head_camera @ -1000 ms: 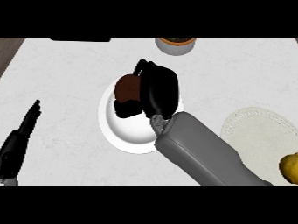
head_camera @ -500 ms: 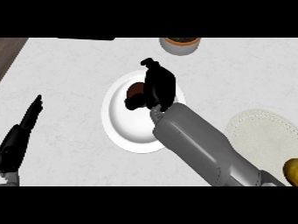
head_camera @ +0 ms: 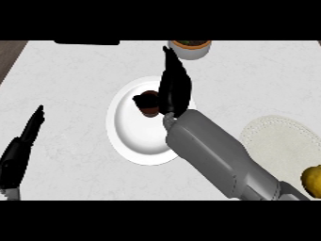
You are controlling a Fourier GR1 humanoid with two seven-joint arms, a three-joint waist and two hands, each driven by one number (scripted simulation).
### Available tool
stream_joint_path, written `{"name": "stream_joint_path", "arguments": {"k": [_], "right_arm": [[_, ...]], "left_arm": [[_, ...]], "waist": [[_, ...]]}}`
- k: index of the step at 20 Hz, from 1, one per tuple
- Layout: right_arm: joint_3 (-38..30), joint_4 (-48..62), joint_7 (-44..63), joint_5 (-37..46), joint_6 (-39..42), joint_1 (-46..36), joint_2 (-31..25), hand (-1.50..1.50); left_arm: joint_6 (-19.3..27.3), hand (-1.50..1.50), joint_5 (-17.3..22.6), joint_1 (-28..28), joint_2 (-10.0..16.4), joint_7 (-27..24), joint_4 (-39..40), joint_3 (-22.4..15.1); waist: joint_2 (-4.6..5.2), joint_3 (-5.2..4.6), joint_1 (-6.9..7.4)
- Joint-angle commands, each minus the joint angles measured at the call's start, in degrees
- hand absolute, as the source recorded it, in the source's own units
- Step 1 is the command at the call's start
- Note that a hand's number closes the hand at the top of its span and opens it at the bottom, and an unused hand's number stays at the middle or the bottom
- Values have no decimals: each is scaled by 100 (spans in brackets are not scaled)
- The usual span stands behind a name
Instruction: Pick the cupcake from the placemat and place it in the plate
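right hand: fingers straight, pointing 12 o'clock; thumb possibly touching cupcake
cupcake: on plate
left hand: fingers straight, 1 o'clock

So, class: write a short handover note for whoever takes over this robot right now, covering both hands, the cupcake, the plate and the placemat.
Left hand: open, resting at the view's left edge, holding nothing.
Right hand: open, fingers straight, over the plate, close beside the cupcake.
Done: cupcake sits in the plate; placemat holds only a lemon.
Left: draw the right hand clear.
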Motion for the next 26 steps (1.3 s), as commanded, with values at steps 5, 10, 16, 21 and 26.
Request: {"name": "stream_joint_path", "arguments": {"k": [5, 10, 16, 21, 26], "right_arm": [[-730, -947, 38, 298, -1263, 795, -290, -150], [-904, -2731, -780, -211, -1288, 1976, -819, -150], [-706, -4323, -2363, -1039, -1165, 3841, -1716, -150], [-1156, -4806, -3699, -2208, -683, 4818, -2339, -150], [-2037, -4468, -4801, -3056, 33, 5294, -2252, -150]], "left_arm": [[114, 0, -12, 311, -95, 185, -351, 47], [-19, 0, 95, 364, 179, -320, 83, 357], [-15, 0, 46, 328, 49, -141, -31, 270], [-242, 0, 180, 480, 89, 105, -493, 295], [-121, 0, -29, 301, 4, -43, -218, 284]], "waist": [[-85, 7, -297], [-72, 3, -360], [-39, 5, -279], [-32, 8, -232], [-28, 5, -222]]}}
